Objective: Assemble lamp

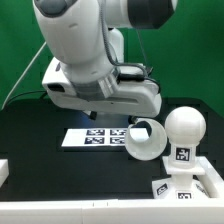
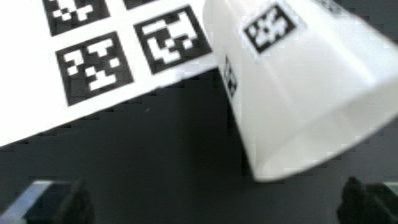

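The white tapered shade [image 1: 147, 140] lies on its side on the black table, its open end facing the camera, just at the exterior view's right of the marker board [image 1: 98, 137]. The round bulb [image 1: 184, 128] stands upright on its stem in the flat square base [image 1: 192, 187] at the front right. In the wrist view the shade [image 2: 311, 80] lies below my gripper [image 2: 214, 205], partly over the marker board [image 2: 107, 60]. The gripper is open and empty, with its dark fingertips [image 2: 50, 200] wide apart and above the table. In the exterior view the fingertips show just below the arm's bulk.
The arm's large white body [image 1: 95, 55] hangs over the marker board. A white object [image 1: 3, 172] shows at the exterior view's left edge. The table's white front edge [image 1: 70, 208] runs along the bottom. A green curtain is behind.
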Controlling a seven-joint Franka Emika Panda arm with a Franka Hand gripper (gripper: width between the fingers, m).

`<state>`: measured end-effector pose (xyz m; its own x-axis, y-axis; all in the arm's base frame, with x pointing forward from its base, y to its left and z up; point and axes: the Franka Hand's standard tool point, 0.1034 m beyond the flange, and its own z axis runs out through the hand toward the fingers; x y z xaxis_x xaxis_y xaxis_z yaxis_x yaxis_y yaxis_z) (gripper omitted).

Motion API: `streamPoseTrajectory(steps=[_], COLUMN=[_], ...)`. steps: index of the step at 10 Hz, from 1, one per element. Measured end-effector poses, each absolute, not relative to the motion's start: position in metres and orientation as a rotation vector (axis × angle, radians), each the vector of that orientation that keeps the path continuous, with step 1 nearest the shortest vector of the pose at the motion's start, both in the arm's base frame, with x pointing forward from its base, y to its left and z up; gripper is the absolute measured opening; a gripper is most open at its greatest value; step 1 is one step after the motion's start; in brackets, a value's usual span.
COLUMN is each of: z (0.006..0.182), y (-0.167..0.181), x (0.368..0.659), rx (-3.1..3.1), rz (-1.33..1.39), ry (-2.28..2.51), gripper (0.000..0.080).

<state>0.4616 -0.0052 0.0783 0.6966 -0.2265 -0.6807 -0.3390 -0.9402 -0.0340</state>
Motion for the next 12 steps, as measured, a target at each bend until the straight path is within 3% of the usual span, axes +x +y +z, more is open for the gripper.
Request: streamPoseTrajectory(steps=[2,5,8,12], z=[0.063,0.062,0.048,0.042], y=[-0.008,-0.010,-0.004,-0.008], x=[0.460,0.460,0.448,0.440], rx=[-2.707,-2.710,-2.696,-2.662], rz=[1.173,1.171,1.264,1.334], ry=[0.355,0.367,0.533,0.709], gripper=[0.0699,0.0699,0.0699,0.0699])
